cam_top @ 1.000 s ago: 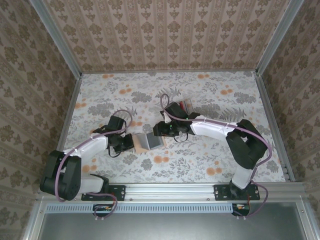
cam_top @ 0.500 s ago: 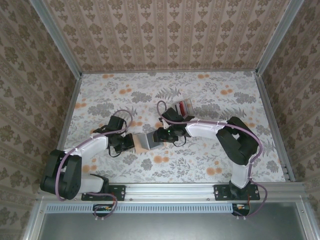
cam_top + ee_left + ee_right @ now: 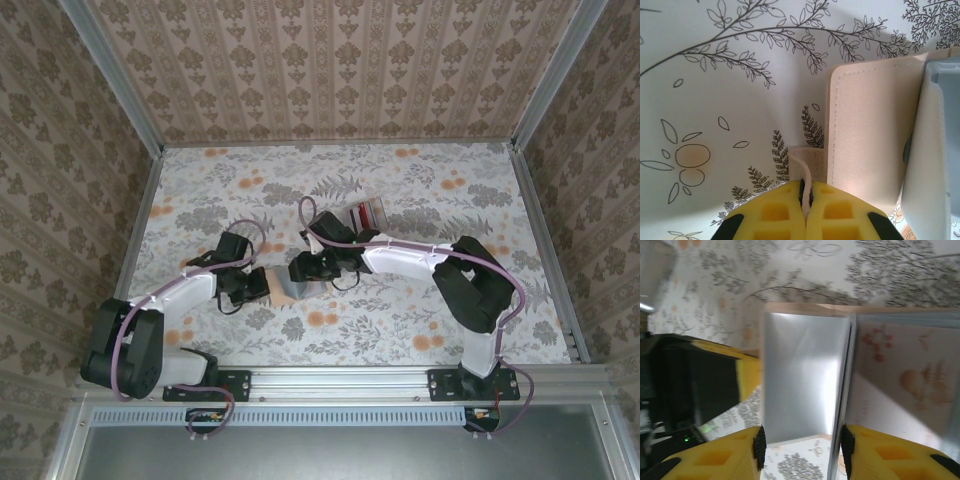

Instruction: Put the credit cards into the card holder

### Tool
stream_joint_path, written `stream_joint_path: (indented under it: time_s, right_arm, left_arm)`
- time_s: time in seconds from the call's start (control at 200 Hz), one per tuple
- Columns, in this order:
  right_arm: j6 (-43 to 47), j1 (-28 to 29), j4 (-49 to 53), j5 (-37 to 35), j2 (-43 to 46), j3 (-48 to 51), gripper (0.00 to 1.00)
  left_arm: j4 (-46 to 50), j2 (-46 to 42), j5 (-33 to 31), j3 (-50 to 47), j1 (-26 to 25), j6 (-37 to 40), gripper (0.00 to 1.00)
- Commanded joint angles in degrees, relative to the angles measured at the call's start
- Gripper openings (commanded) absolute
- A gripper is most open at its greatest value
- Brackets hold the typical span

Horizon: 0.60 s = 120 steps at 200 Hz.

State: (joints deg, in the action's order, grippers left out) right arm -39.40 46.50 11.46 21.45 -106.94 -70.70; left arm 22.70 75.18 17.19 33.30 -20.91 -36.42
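The tan card holder (image 3: 285, 289) lies between the two grippers at the table's middle. My left gripper (image 3: 806, 187) is shut on the holder's small tan closure tab, and the holder's tan face (image 3: 865, 130) lies flat just beyond the fingers. My right gripper (image 3: 801, 437) is open and straddles the grey-blue inside (image 3: 800, 385) of the holder. The raised flap's edge stands right by its right pad. The credit cards (image 3: 368, 213), a red, white and dark bunch, lie apart on the table behind the right arm.
A floral cloth (image 3: 420, 320) covers the table, which metal rails and patterned walls (image 3: 560, 120) close in. The left gripper's black and yellow body (image 3: 695, 385) sits close on the left of the right wrist view.
My right gripper has moved left toward the left gripper, swinging the holder's flap with it, so the holder now looks narrower from above. The left gripper and the cards have stayed put.
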Motion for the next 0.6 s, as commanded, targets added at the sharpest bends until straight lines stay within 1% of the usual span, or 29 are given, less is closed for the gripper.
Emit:
stream_joint_path:
  time_s: [0.0,0.19,0.365,0.47,0.595]
  right_arm:
    - [-1.0,0.7,0.2,2.2,-1.7,-2.4,0.47]
    - [-3.1,0.9,-3.7,6.5,-4.6,-3.2,0.47]
    - [-3.3,1.0,-4.4,8.3,-5.5,-3.4,0.47]
    - [-2.9,0.8,-3.9,8.2,-5.3,-3.2,0.47]
    - [-2.3,-0.7,-3.5,5.9,-3.0,-1.3,0.47]
  left_arm:
    - [-0.3,0.9,0.7,-1.4,0.2,-0.5,0.0]
    - [-0.5,1.3,0.7,-1.5,0.3,-0.4,0.0]
    - [-0.6,1.3,0.6,-1.8,0.3,-0.4,0.0]
    - [-0.5,1.5,0.7,-1.7,0.3,-0.3,0.0]
    - [0.1,1.2,0.4,-1.4,0.3,-0.1,0.0]
